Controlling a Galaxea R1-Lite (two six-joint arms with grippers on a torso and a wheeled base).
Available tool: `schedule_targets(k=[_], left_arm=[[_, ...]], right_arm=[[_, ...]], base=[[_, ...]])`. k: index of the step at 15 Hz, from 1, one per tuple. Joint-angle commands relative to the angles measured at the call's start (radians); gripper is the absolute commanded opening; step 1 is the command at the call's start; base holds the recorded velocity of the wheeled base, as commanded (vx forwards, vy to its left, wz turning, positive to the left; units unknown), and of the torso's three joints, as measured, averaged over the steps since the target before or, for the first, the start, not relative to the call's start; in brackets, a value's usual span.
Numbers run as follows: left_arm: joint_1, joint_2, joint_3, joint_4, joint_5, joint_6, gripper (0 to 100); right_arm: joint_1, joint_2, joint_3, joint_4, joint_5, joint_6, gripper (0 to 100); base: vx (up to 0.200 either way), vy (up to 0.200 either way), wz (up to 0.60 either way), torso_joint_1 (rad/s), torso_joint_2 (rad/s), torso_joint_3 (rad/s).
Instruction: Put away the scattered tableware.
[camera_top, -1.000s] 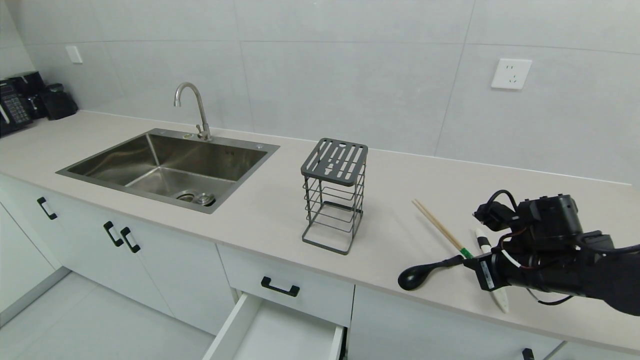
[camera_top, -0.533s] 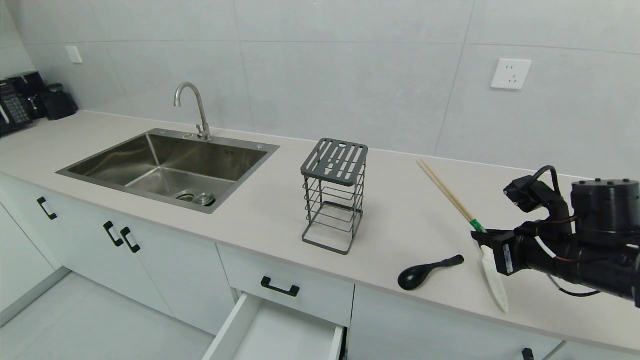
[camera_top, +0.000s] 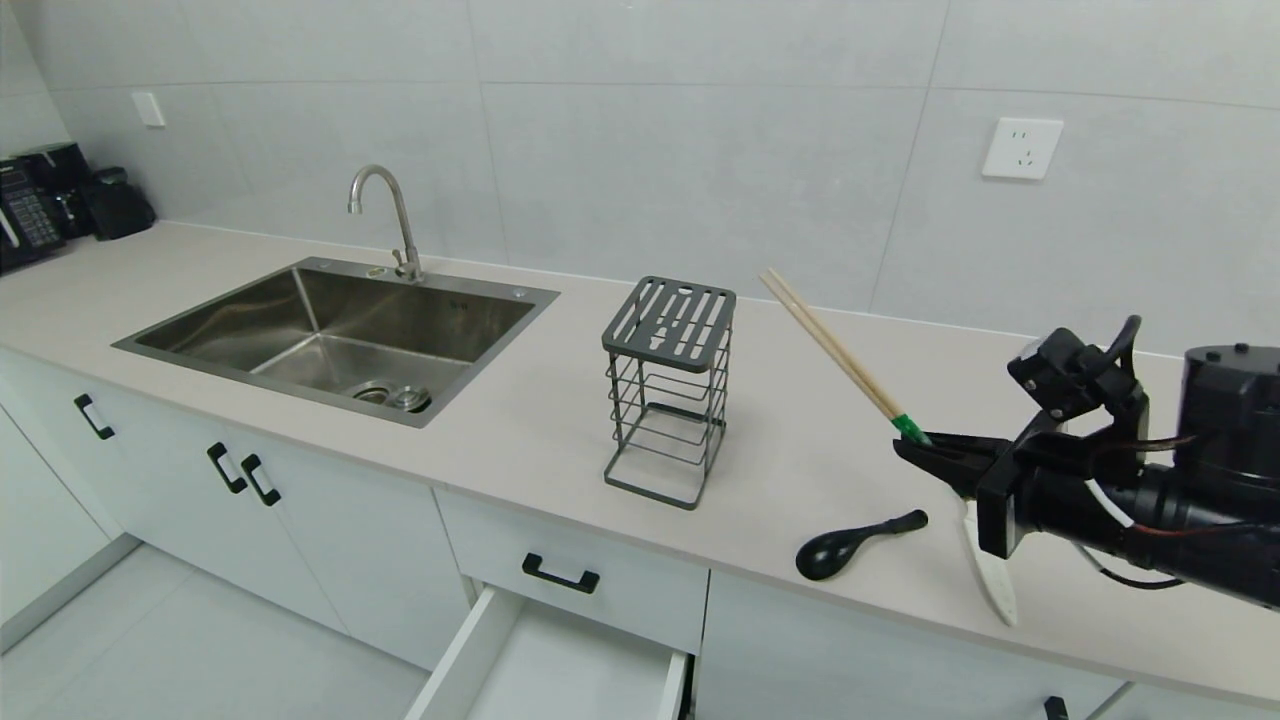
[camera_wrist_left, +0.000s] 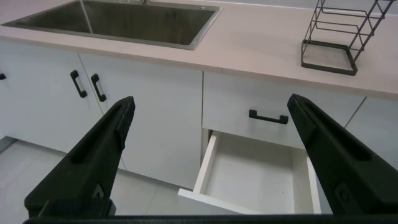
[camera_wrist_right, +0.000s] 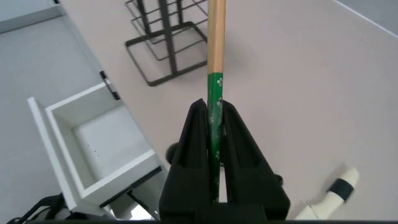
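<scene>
Chopsticks are clamped at their green end by the right gripper, clear of the counter, slanting toward 10 o'clock. Black spoon lies at its 7 o'clock, rack at 9. Left gripper gapes wide facing the open drawer.

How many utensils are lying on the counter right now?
2. A black spoon lies near the front edge of the counter; a white utensil lies just right of it, partly hidden by the right gripper, which holds the chopsticks aloft.
</scene>
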Motion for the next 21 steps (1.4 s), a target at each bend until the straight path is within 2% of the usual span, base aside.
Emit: schedule_targets(k=[1,4,6,13,16,17,19,21], left_arm=[[0.0,0.001,0.0,0.0,0.001,0.0,100],[0.0,0.001,0.0,0.0,0.0,0.0,100],[0.0,0.001,0.0,0.0,0.0,0.0,100],[0.0,0.001,0.0,0.0,0.0,0.0,100],[0.0,0.001,0.0,0.0,0.0,0.0,100],[0.0,0.001,0.0,0.0,0.0,0.0,100],[0.0,0.001,0.0,0.0,0.0,0.0,100],[0.0,0.001,0.0,0.0,0.0,0.0,100]], right_arm=[[0.04,-0.007,0.013,-0.009,0.037,-0.003,0],[0.095,-0.007,0.045,-0.047,0.165,-0.065,0],[0.152,0.002,0.045,-0.046,0.182,-0.063,0],[0.29,0.121,0.019,-0.05,0.177,-0.055,0],[0.373,0.241,-0.106,-0.05,0.168,-0.042,0],[0.411,0.276,-0.133,-0.05,0.159,-0.015,0],[0.476,0.362,-0.176,-0.064,0.076,0.057,0],[0.502,0.417,-0.211,-0.075,0.045,0.098,0]], base=[[0.0,0.0,0.0,0.0,0.0,0.0],[0.0,0.0,0.0,0.0,0.0,0.0],[0.0,0.0,0.0,0.0,0.0,0.0],[0.0,0.0,0.0,0.0,0.0,0.0],[0.0,0.0,0.0,0.0,0.0,0.0],[0.0,0.0,0.0,0.0,0.0,0.0],[0.0,0.0,0.0,0.0,0.0,0.0],[0.0,0.0,0.0,0.0,0.0,0.0]])
